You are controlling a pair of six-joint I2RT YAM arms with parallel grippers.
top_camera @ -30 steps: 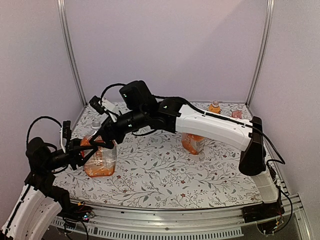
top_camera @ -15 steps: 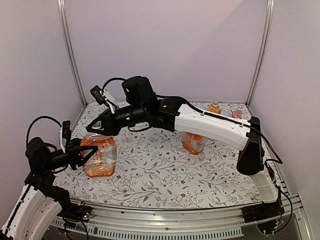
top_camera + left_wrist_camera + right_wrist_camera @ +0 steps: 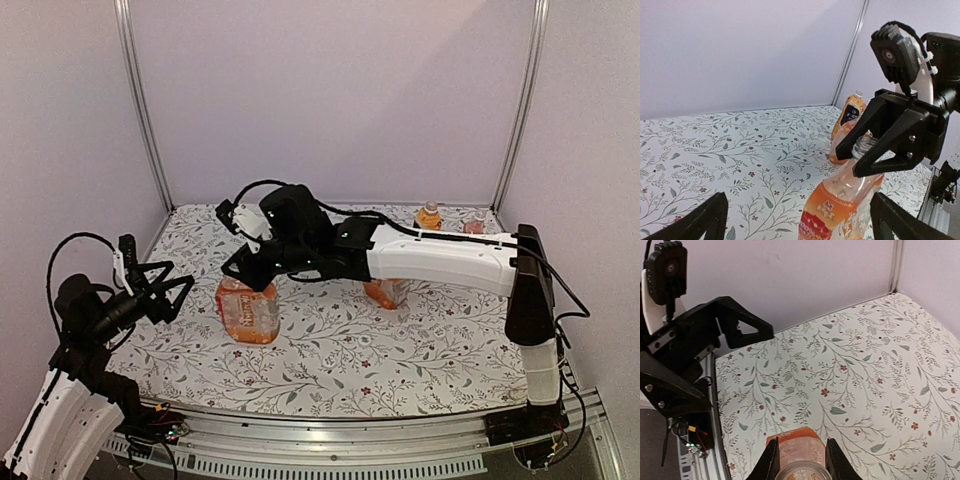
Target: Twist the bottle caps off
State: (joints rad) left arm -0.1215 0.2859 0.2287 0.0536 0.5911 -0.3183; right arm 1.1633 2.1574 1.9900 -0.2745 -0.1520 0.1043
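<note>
A clear bottle of orange drink (image 3: 248,310) leans left of the middle of the mat. Its threaded neck (image 3: 863,146) is bare, with no cap on it. My right gripper (image 3: 240,268) is shut on that neck from above, and its fingers (image 3: 771,462) flank the open mouth (image 3: 802,474). To the bottle's left my left gripper (image 3: 152,290) stands wide open and touches nothing; in its wrist view the left gripper (image 3: 799,200) has the bottle ahead between its spread fingers. A white bottle cap (image 3: 858,93) tops a far bottle (image 3: 429,215).
A second orange bottle (image 3: 385,290) stands partly hidden behind the right arm. One more bottle (image 3: 475,226) stands at the back right near the wall. The flowered mat (image 3: 330,360) covers the table between white walls and metal corner posts.
My left gripper has opened and let go of the bottle. The right gripper has shut on the bottle's neck, and the bottle has shifted right toward the middle of the mat.
</note>
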